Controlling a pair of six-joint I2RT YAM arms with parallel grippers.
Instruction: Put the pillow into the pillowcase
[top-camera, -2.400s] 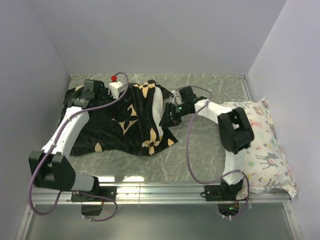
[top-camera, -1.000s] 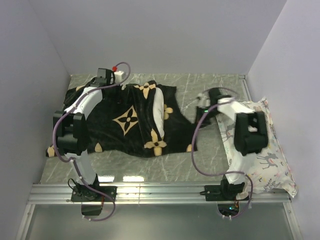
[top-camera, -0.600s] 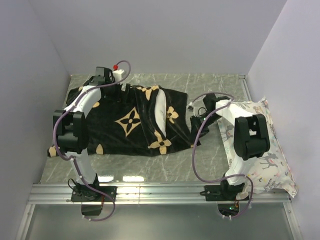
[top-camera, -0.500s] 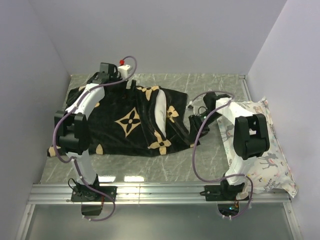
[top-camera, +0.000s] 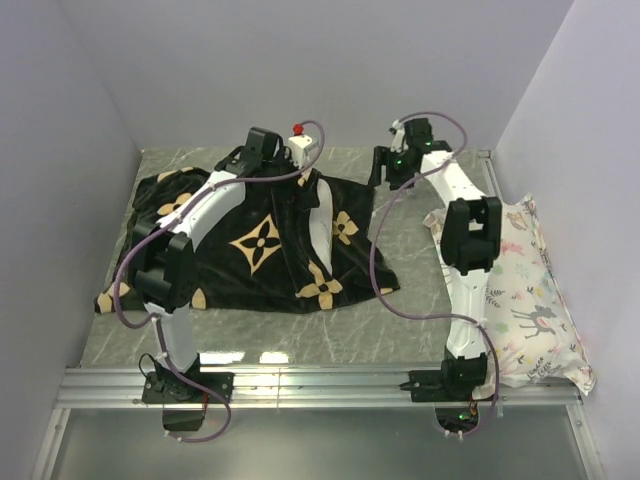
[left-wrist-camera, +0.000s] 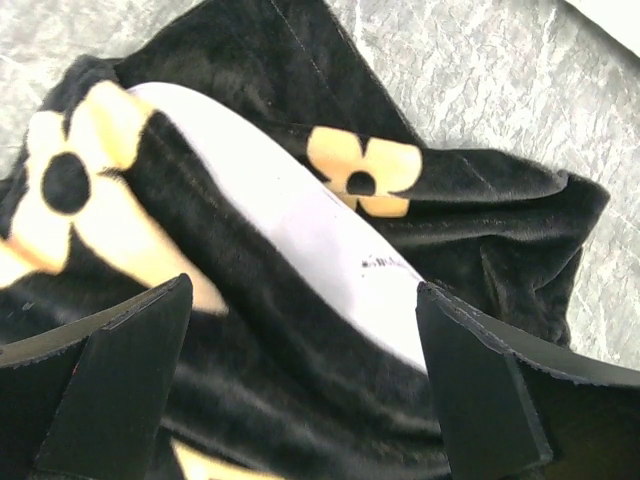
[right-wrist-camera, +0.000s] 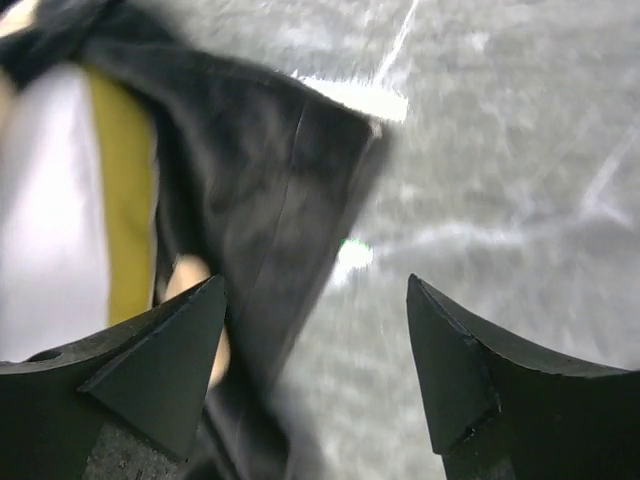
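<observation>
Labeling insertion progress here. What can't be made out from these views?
- The pillow: top view shows only a white strip. The pillowcase covers the rest, so its depth inside is unknown.
- Opening of the pillowcase: right wrist view is motion-blurred and the edge is smeared.
- Left part of the pillowcase: top view, behind the left arm.
- The deer-print pillow: top view, partly behind the right arm.

No text, label, brand or number can be read in any view. The left wrist view shows a tiny dark mark (left-wrist-camera: 385, 264) on the white pillow (left-wrist-camera: 300, 225); it may be print, but it is too small to make out.
</observation>
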